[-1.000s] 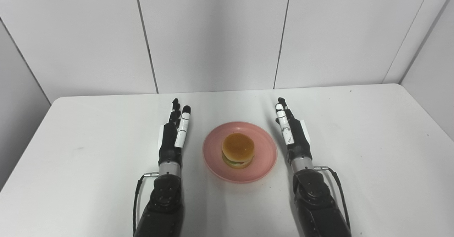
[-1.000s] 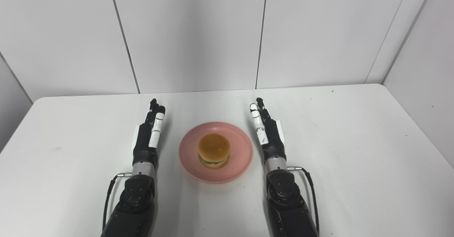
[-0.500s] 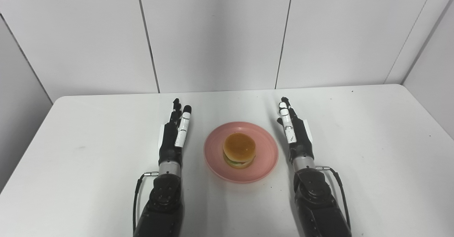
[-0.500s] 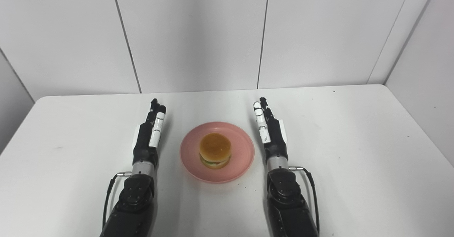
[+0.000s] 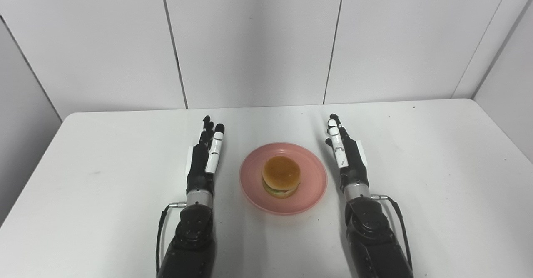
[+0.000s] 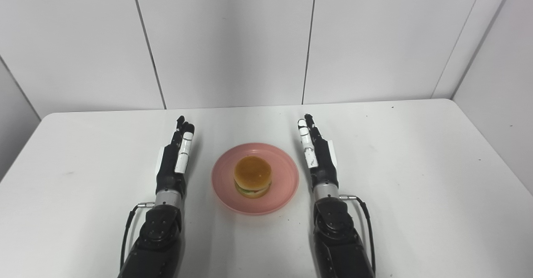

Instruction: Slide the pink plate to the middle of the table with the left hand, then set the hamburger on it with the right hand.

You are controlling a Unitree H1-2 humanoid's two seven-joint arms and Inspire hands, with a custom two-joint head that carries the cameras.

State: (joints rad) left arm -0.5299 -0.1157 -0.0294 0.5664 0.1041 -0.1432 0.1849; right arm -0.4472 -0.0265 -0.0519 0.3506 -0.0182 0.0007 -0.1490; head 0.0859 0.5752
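A pink plate [image 5: 308,194] lies in the middle of the white table. A hamburger [image 5: 281,175] with a brown bun sits on its centre. My left hand [image 5: 203,158] rests on edge to the left of the plate, open and empty, fingers stretched away from me, a small gap from the rim. My right hand [image 5: 348,155] rests the same way just right of the plate, open and empty, close to the rim without touching it. Both hands also show in the right eye view, left [image 6: 174,158] and right [image 6: 318,154].
The white table [image 5: 83,178] has rounded far corners and meets white wall panels at the back. Small dark specks mark its surface. Nothing else stands on it.
The picture shifted slightly to the right, so the camera moved a little. My right hand straightened a touch. Plate, hamburger and left hand have not moved.
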